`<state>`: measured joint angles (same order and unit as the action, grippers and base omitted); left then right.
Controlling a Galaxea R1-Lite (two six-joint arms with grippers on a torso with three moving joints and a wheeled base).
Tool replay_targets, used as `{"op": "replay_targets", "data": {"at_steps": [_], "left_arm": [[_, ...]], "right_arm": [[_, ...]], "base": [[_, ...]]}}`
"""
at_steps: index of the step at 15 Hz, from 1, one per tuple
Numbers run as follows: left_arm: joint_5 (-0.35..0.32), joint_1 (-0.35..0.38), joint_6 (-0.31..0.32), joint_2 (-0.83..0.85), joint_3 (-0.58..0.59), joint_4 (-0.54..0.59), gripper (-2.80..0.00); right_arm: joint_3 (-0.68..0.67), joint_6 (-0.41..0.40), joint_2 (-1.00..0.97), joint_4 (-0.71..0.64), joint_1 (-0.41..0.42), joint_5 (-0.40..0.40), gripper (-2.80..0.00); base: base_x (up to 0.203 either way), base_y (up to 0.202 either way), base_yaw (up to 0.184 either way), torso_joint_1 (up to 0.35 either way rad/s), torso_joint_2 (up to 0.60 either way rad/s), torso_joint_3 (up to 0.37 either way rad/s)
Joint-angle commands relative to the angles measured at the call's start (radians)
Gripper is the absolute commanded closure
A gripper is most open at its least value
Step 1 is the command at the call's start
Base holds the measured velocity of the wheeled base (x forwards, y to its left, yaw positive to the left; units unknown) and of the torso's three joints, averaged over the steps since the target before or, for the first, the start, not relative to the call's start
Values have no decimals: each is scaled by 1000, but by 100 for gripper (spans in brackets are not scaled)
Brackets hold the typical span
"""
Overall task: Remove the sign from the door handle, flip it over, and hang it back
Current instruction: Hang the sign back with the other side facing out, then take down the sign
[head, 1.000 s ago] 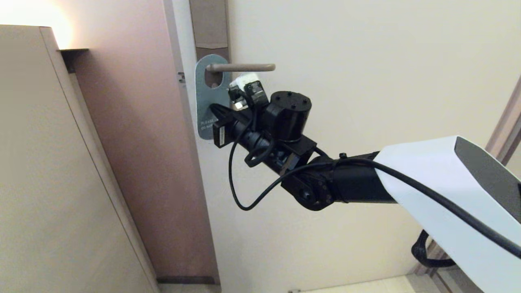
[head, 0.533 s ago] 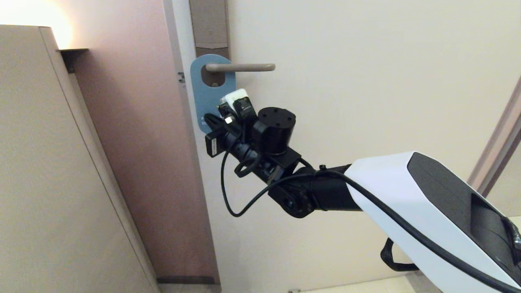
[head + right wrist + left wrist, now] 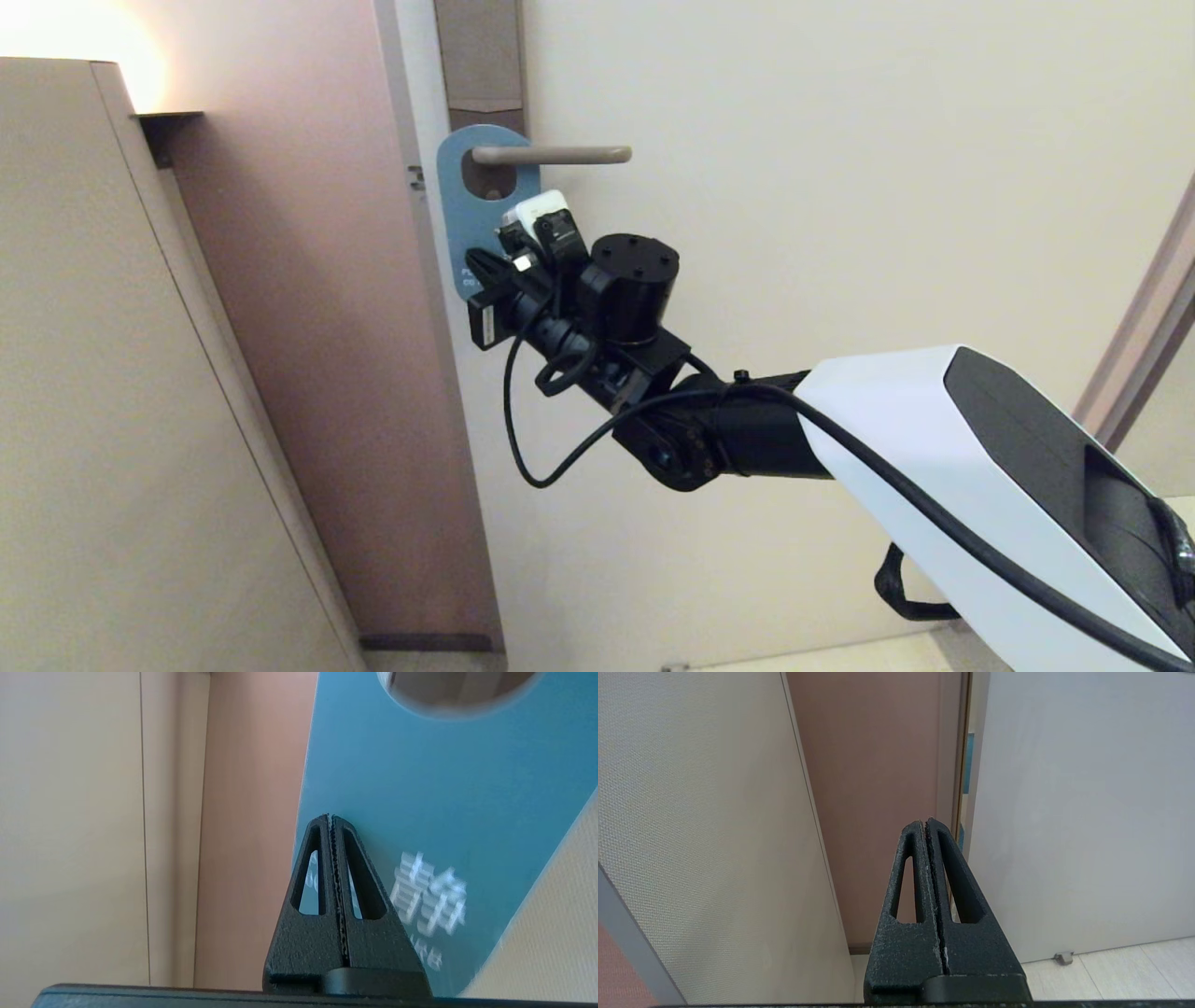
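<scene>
The sign point(image 3: 478, 210) hangs by its oval hole on the door handle point(image 3: 551, 155), blue face outward and flat against the door. The handle's tall plate point(image 3: 481, 56) runs up behind it. My right gripper point(image 3: 478, 263) is shut with nothing between its jaws, its tips just in front of the sign's lower part by the white lettering. In the right wrist view the gripper point(image 3: 331, 817) lies over the blue sign point(image 3: 420, 788). My left gripper point(image 3: 925, 823) is shut and empty, low, pointing at the door's edge; it is out of the head view.
A beige panel point(image 3: 112, 373) stands at the left and a brown wall strip point(image 3: 327, 327) lies between it and the cream door point(image 3: 840, 187). A small door stop point(image 3: 1062, 957) sits on the floor at the door's foot.
The sign, twisted out from the door a second ago, now hangs flat with its blue face out. My right arm moved only a little.
</scene>
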<state>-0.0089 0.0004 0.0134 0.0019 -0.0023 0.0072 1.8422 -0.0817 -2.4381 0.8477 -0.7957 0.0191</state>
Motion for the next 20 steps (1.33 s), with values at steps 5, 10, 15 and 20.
{"op": "replay_targets", "data": {"at_steps": [5, 10, 15, 20], "left_arm": [[0, 0, 0, 0, 0, 0, 0], [0, 1, 0, 0, 0, 0, 0], [0, 1, 0, 0, -1, 0, 0], [0, 1, 0, 0, -1, 0, 0]], "right_arm": [[-307, 5, 178, 4, 0, 20, 0], [-630, 7, 423, -22, 32, 16, 0], [-841, 0, 694, -94, 265, 15, 0], [-1161, 3, 945, -91, 562, 21, 0]], "base": [[0, 0, 0, 0, 0, 0], [0, 0, 0, 0, 0, 0], [0, 0, 0, 0, 0, 0], [0, 0, 0, 0, 0, 0]]}}
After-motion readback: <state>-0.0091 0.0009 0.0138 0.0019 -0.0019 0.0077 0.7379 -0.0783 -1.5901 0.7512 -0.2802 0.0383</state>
